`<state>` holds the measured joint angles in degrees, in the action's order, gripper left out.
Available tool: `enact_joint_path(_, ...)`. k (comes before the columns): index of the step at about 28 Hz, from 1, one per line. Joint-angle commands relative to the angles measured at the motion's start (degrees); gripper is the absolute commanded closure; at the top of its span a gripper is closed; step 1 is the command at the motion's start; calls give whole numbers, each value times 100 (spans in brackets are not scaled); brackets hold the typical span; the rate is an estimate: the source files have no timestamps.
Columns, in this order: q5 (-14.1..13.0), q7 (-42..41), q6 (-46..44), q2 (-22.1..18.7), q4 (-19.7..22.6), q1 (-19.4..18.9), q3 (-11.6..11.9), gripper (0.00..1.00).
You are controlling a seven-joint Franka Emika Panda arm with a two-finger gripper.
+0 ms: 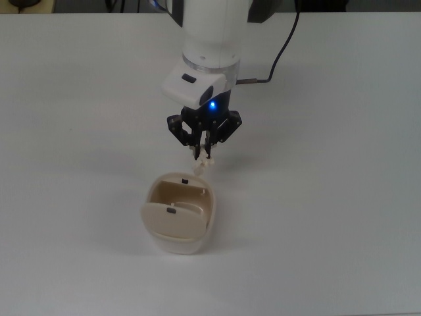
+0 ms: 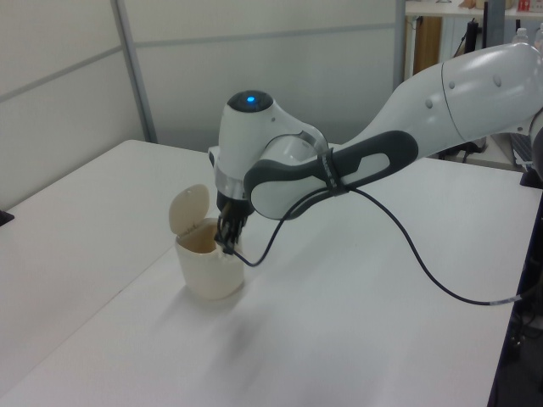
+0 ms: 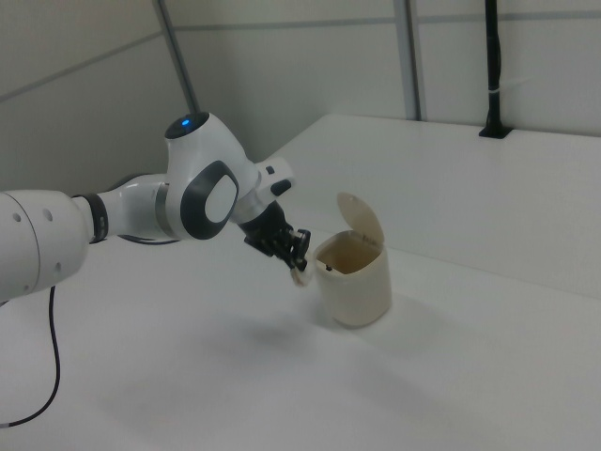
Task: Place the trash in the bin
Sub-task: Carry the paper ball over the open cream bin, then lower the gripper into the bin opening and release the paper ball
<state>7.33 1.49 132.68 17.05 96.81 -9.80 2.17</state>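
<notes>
The bin (image 1: 186,246) is a beige rounded container on the white table, its flap lid (image 1: 167,221) tipped up and the mouth open. My gripper (image 1: 202,153) points down just beyond the bin's far rim in the top view, shut on the trash (image 1: 203,164), a small off-white crumpled wad hanging from the fingertips. In the right view the gripper (image 3: 299,260) holds the trash (image 3: 300,277) right beside the bin (image 3: 362,293), at rim height on the right view's left. The left view shows the gripper (image 2: 227,241) at the rim of the bin (image 2: 209,278); the wad is hidden there.
A black cable (image 1: 280,49) runs from the arm's wrist toward the table's right edge and trails across the table (image 2: 412,259) in the left view. Wall panels stand behind the table.
</notes>
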Motion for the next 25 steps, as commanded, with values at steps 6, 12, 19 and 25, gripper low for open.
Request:
enact_joint_path(6,-145,-158,30,-219,-162,154,29,100)
enact_joint_path(12,-206,-175,275,-79,-189,329,29,100)
enact_joint_path(19,-276,-35,1487,237,-206,329,29,99)
enact_joint_path(25,-320,176,1805,387,-171,329,21,23)
